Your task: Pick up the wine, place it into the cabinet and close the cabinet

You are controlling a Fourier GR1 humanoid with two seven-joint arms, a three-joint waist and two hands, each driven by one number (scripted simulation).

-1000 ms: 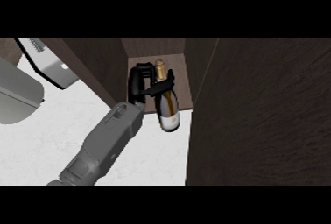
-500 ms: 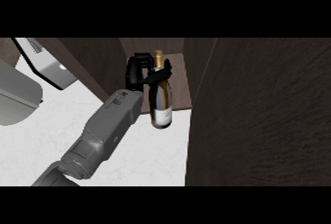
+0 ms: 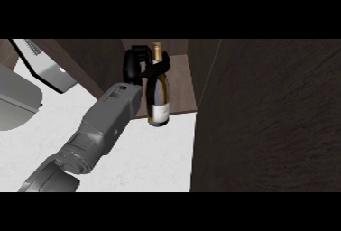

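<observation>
At the mouth of the cabinet, the wine (image 3: 158, 101) hangs upright, its gold-capped neck up inside the opening and its labelled base out over the near edge of the shelf, above the white table (image 3: 140, 153). It seems not yet to rest on anything. The left hand (image 3: 138, 65) grips it by the neck, black fingers (image 3: 162, 66) curled round just under the cap; holding it so high lets the body of the bottle swing in ahead of the forearm, which slants up from the lower left. The right hand is out of sight.

The cabinet (image 3: 180, 76) is a dark wood recess, and its door (image 3: 266, 117) stands open at the right, a tall dark panel seen broadly beside the bottle. I judge the placing step is under way: the base must go deeper and set down before the fingers release, and only then can the door be swung shut. A grey appliance (image 3: 16, 103) sits at the left, well apart.
</observation>
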